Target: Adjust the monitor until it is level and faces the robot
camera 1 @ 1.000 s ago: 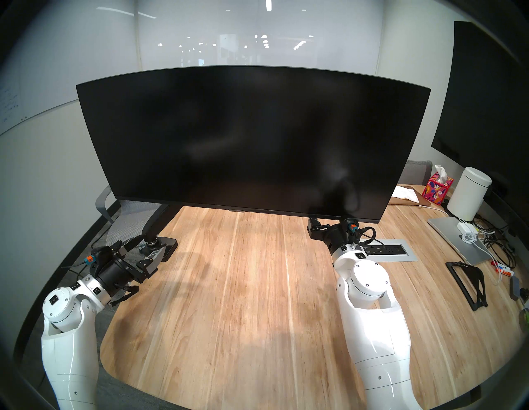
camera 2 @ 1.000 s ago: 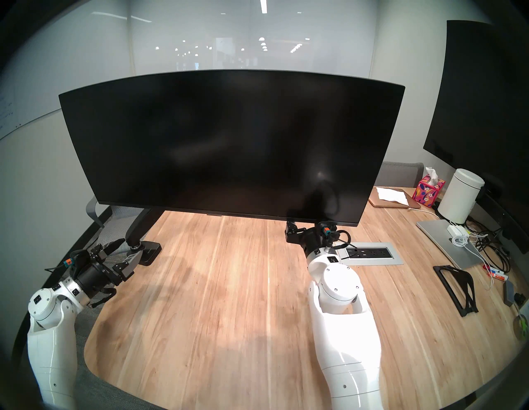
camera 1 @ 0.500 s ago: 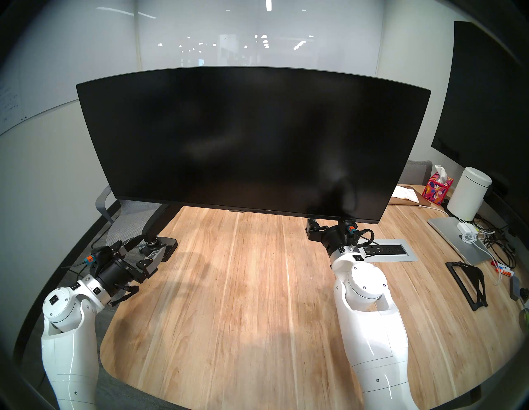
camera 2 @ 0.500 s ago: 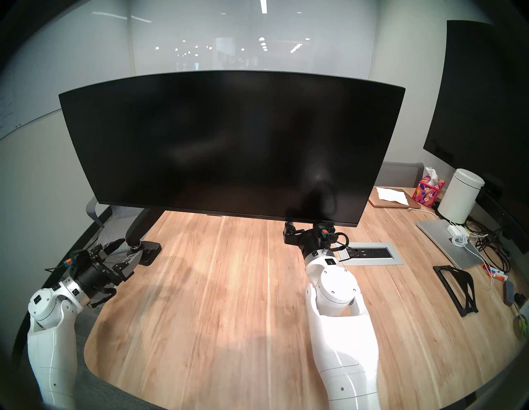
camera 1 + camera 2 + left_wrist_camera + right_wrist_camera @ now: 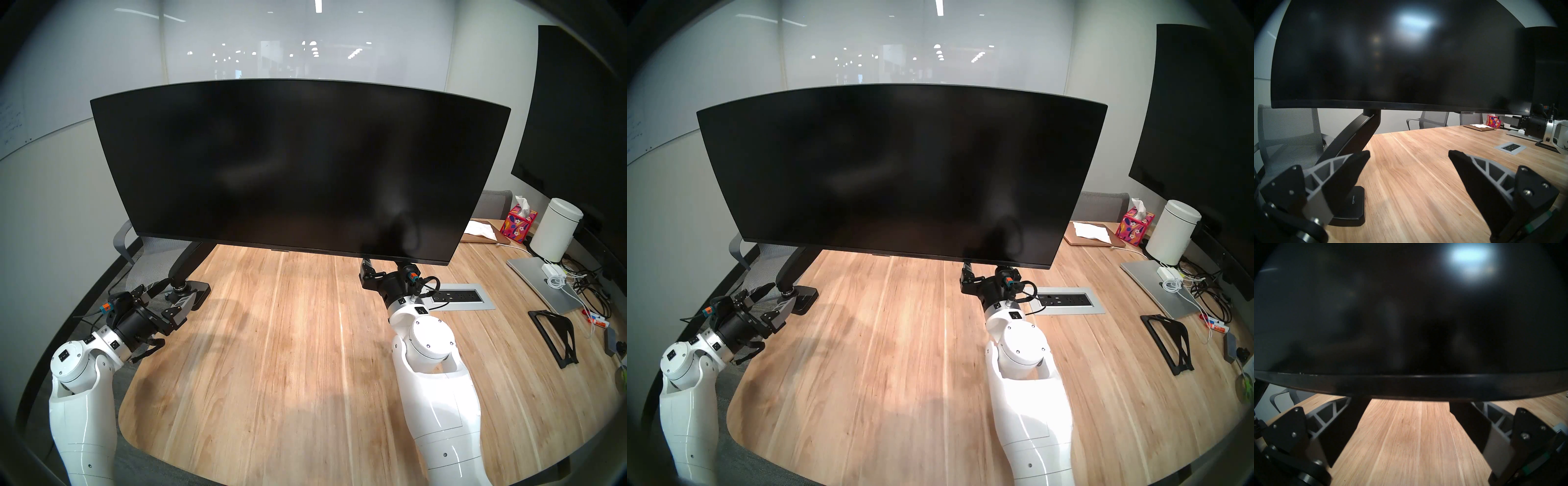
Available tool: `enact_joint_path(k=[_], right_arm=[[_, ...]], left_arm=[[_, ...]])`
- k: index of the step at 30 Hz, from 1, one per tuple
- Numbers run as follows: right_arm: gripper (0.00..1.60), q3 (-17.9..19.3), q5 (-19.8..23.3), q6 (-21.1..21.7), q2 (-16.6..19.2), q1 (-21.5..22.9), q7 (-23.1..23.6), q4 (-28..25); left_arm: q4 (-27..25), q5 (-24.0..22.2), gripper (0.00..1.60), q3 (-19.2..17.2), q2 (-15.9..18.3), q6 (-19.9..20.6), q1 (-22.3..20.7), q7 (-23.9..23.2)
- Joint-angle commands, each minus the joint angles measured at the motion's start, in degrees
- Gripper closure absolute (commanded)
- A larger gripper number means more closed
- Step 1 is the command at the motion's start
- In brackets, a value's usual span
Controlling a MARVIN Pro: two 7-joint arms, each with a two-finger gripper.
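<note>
The monitor point(image 5: 298, 163) is a very wide curved black screen facing me, on a black arm mount point(image 5: 190, 261). In the head view its bottom edge sits a little lower at the right. My left gripper point(image 5: 181, 288) is open and empty, well above the table near the mount's base point(image 5: 195, 292), with the fingers wide apart in the left wrist view point(image 5: 1408, 152). My right gripper point(image 5: 390, 268) is open just under the monitor's lower right edge point(image 5: 1407, 385). Its fingertips point(image 5: 1468, 411) are hidden behind that edge, and I cannot tell whether they touch it.
The wooden table point(image 5: 288, 356) has a power outlet panel point(image 5: 458, 295) beside my right wrist. At the right are a wall screen point(image 5: 576, 118), white canister point(image 5: 556, 230), tissue box point(image 5: 517, 224), silver laptop with cables point(image 5: 539, 281) and black stand point(image 5: 556, 336). A grey chair point(image 5: 149, 251) stands behind the mount.
My right arm has drawn back slightly towards me and to the left, its gripper still under the monitor's edge. The monitor and the left arm have not visibly moved.
</note>
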Motion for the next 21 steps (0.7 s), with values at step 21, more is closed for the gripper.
enact_joint_path(k=[21], right_arm=[[0.0, -1.58, 1.97, -0.96, 0.43, -10.88, 0.58, -9.03]], left_arm=[[-0.85, -0.02, 0.0, -0.02, -0.14, -0.03, 0.03, 0.05]])
